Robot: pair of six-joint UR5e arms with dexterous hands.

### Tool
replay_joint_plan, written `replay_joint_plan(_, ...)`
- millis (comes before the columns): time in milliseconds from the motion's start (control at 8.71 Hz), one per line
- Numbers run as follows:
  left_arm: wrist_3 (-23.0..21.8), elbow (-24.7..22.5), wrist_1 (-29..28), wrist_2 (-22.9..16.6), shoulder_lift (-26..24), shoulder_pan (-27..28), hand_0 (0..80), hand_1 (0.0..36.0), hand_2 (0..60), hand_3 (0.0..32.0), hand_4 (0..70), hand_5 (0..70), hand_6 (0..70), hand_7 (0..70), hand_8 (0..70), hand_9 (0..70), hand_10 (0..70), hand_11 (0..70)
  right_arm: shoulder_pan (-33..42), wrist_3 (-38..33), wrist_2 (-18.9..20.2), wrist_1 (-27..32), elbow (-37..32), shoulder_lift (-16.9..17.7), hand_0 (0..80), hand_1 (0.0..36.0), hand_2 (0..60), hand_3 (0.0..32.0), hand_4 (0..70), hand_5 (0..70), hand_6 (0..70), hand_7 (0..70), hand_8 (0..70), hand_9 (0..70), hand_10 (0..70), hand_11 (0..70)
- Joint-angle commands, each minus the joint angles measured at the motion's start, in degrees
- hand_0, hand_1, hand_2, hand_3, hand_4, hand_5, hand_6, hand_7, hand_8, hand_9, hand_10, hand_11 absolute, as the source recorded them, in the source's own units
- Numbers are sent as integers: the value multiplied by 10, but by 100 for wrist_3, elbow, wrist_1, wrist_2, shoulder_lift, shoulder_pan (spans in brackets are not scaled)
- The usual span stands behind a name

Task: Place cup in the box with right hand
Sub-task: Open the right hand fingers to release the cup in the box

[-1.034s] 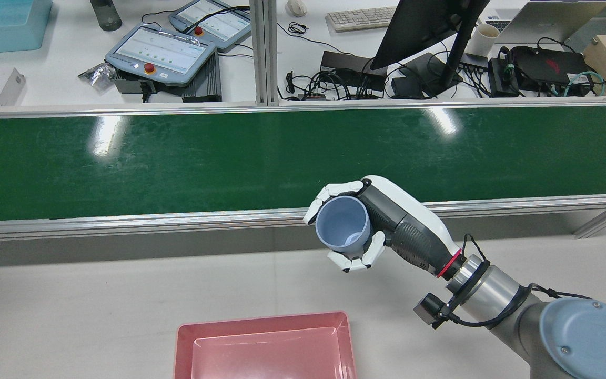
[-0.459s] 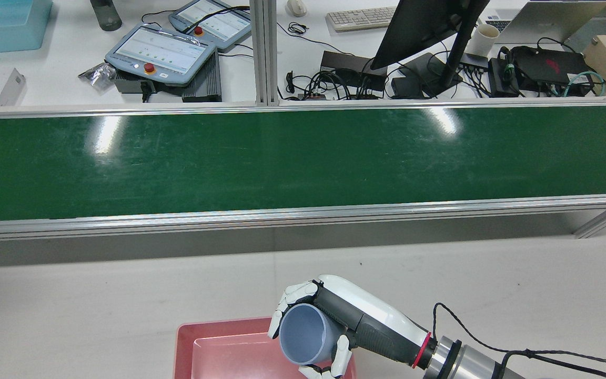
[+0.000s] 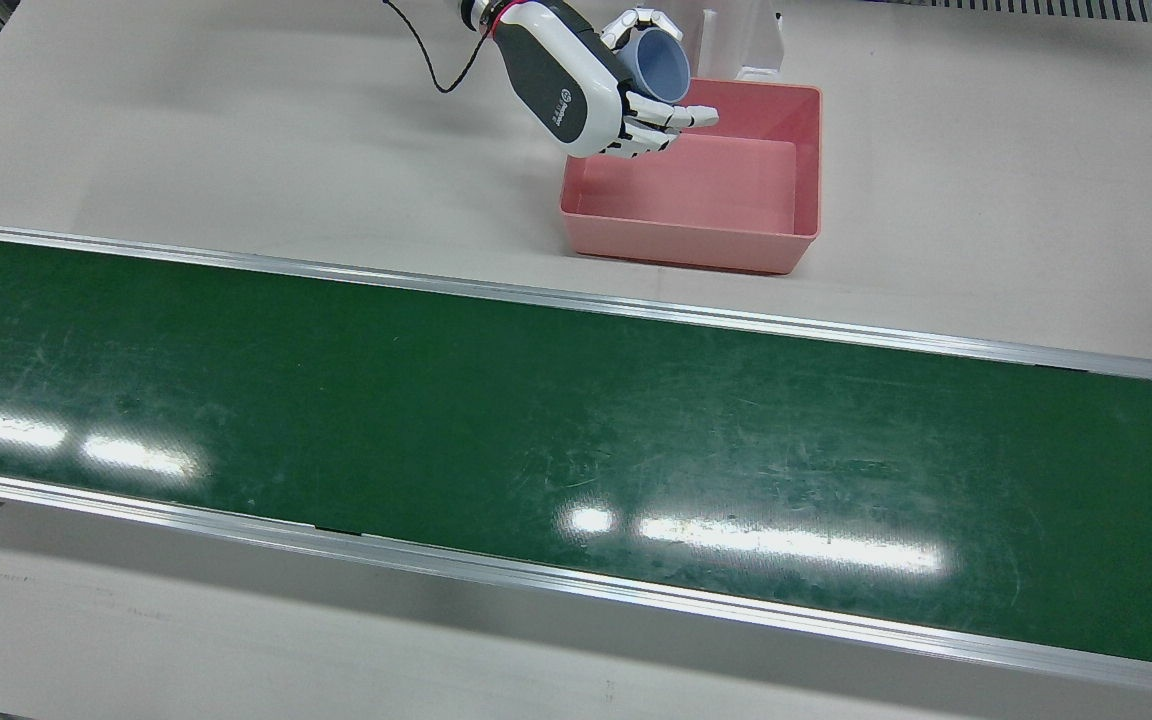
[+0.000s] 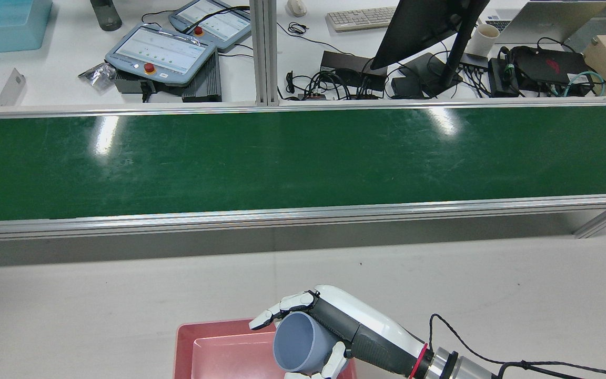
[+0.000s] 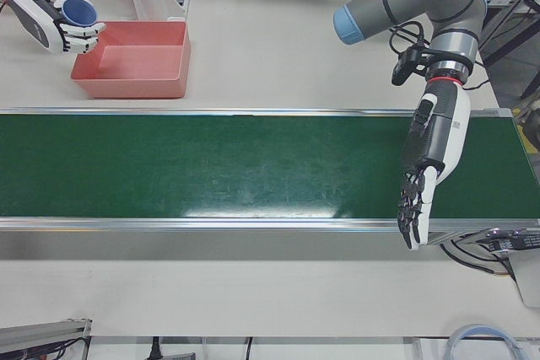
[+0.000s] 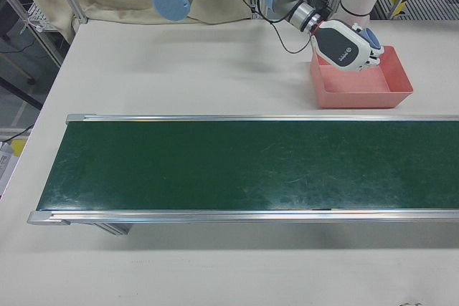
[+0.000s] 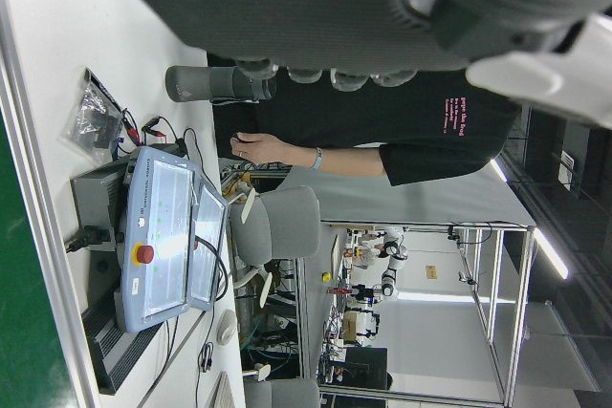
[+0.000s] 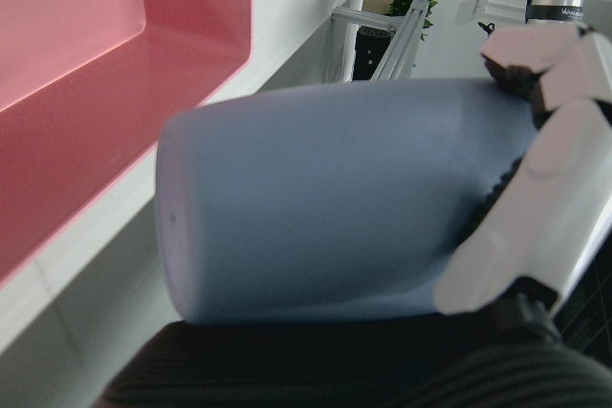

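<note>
My right hand holds a light blue cup upright, mouth facing up, above the near-arm corner of the pink box. The upper fingers stand partly lifted off the cup; the thumb still presses it. The front view shows the hand, the cup and the box, which has nothing in it. The right hand view shows the cup close above the box wall. My left hand is open, fingers nearly level, over the belt's end.
A long green conveyor belt with metal rails crosses the table beyond the box. A white pedestal stands right behind the box. Teach pendants and a monitor stand lie past the belt.
My right hand carried the cup from the belt's edge back to above the box. Since half a second ago its upper fingers have spread off the cup.
</note>
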State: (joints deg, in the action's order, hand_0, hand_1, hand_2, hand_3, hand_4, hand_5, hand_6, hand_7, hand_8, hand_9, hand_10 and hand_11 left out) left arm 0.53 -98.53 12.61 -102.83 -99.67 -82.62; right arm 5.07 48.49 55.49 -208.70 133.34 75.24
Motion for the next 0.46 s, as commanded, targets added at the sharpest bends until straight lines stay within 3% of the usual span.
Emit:
replay_joint_plan(0, 0, 0, -5, 0, 0, 0, 0, 0, 0, 0, 0, 0, 0, 0, 0, 0, 0, 0, -6, -6, -12, 49, -1, 0, 447, 10, 0, 0, 168, 0, 66, 401, 3, 66, 0, 0)
replay_joint_plan(115, 0, 0, 4, 0, 0, 9, 0, 0, 0, 0, 0, 0, 0, 0, 0, 0, 0, 0, -6, -15, -12, 49, -1, -9, 452, 5, 0, 0, 191, 0, 73, 436, 4, 73, 0, 0)
replay_joint_plan(230, 0, 0, 4, 0, 0, 0, 0, 0, 0, 0, 0, 0, 0, 0, 0, 0, 0, 0, -6, -15, -12, 49, 8, -9, 433, 17, 0, 0, 168, 0, 77, 454, 5, 76, 0, 0)
replay_joint_plan(345, 0, 0, 4, 0, 0, 0, 0, 0, 0, 0, 0, 0, 0, 0, 0, 0, 0, 0, -6, -23, -20, 66, 8, -18, 461, 0, 0, 0, 203, 0, 77, 448, 5, 75, 0, 0)
